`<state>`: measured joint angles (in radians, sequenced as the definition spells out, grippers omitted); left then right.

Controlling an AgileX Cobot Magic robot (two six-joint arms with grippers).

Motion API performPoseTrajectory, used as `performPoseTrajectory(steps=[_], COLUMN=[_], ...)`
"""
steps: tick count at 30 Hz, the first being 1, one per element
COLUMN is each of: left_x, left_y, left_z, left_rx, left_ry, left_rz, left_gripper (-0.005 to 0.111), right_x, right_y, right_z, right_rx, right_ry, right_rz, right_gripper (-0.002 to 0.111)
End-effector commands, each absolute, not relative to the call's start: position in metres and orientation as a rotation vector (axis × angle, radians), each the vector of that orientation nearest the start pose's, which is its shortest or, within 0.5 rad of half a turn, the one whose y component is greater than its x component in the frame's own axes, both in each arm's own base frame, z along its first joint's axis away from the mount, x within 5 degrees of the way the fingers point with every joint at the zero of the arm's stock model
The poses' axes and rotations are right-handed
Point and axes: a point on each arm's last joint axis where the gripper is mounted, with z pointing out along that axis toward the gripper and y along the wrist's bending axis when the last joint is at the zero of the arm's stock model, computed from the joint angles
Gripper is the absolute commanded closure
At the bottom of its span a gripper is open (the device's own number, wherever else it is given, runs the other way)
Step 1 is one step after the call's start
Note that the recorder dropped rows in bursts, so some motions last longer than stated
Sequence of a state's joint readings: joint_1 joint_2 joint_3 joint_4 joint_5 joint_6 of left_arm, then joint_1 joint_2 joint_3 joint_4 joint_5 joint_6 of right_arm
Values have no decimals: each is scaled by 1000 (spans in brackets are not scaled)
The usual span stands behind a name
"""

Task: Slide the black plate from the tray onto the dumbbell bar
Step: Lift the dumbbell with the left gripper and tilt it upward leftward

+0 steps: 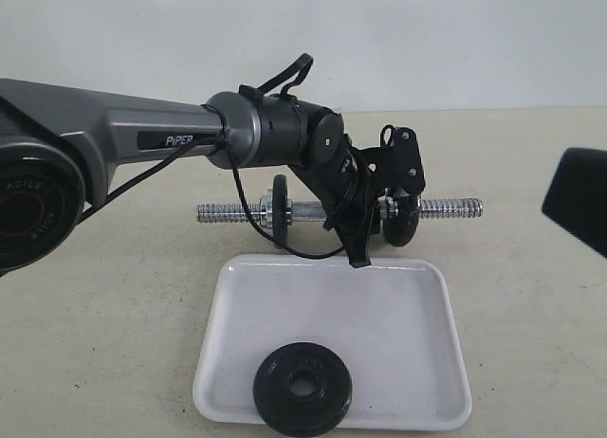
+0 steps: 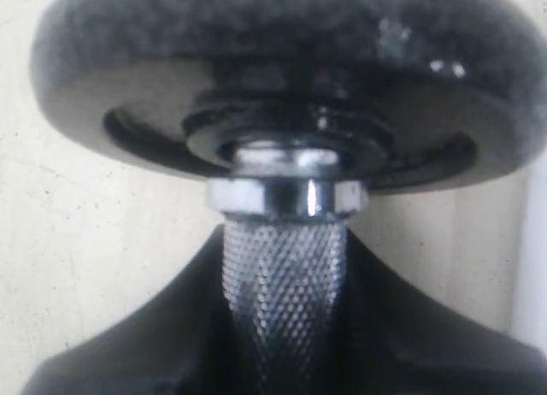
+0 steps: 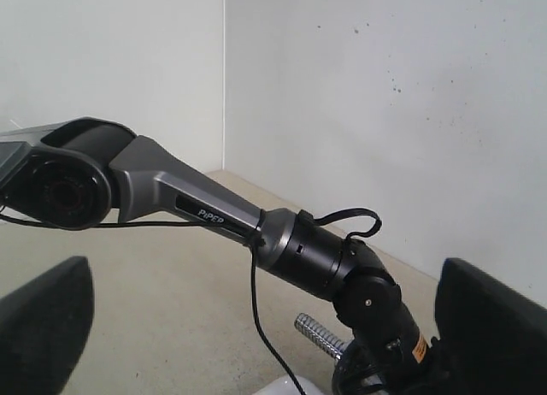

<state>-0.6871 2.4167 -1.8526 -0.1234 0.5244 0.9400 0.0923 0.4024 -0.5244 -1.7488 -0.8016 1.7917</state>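
Observation:
The black plate (image 1: 302,389) lies flat in the white tray (image 1: 398,315), against its front rim. Behind the tray the dumbbell bar (image 1: 313,210) lies crosswise on the table, carrying one black disc (image 1: 278,213) on its left part and another (image 1: 400,222) on its right. My left gripper (image 1: 358,218) is shut on the bar's knurled handle between the two discs. In the left wrist view the handle (image 2: 285,267) runs between the dark fingers (image 2: 128,352) up to a nut and a disc (image 2: 282,79). My right gripper (image 3: 265,327) hangs open and empty at the right (image 1: 577,199), away from the bar.
The left arm (image 1: 142,135) stretches from the left edge over the table to the bar, with a black cable (image 1: 256,225) hanging by the left disc. The bar's threaded right end (image 1: 450,208) sticks out bare. A pale wall stands behind the beige table (image 1: 114,343).

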Motion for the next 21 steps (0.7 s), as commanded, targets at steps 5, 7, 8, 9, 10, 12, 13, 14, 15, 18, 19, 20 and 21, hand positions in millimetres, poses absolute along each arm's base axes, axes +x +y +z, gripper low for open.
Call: performPoseTrajectory(steps=[5,7,8,9,10,12,13,14,15,18,19,20,21], left_x=[393,392,391,390,388,389,390,391,392,391,390,390,391], left_y=[-330,-330,-329,-328,-327,-323,-320,-316,-313,-295,-292,-286,-281], left_z=[151,159,166,171,180,193,198,206,210,227,228,228,227], left_rx=[1700,1698,1698,1697,1694,1680,1670,1657,1654,1673,1686,1703,1713], left_ry=[1879,1874,1871,1868,1861,1850,1848,1847,1852,1900,1917,1953,1977], left_rz=[-73,-74,-76,-76,-77,-70,-67,-63,-62,-57,-58,-61,-64], left_gripper=[102,102,102,102,102,102,102,102,102,102,102,102,102], right_x=[60,62,63,63,64,64,64,64,64,64,64,64,64], right_y=[69,69,68,68,68,68,68,68,68,68,68,68,68], right_z=[322,316,313,313,313,313,313,313,313,313,313,313,313], right_rx=[-683,-667,-658,-658,-656,-653,-653,-653,-653,-652,-652,-652,-652], right_ry=[1493,1515,1525,1525,1525,1525,1525,1525,1525,1525,1525,1525,1525], right_rz=[677,674,672,672,670,666,666,666,666,666,666,666,666], right_gripper=[4,4,4,4,4,4,4,4,4,4,4,4,4])
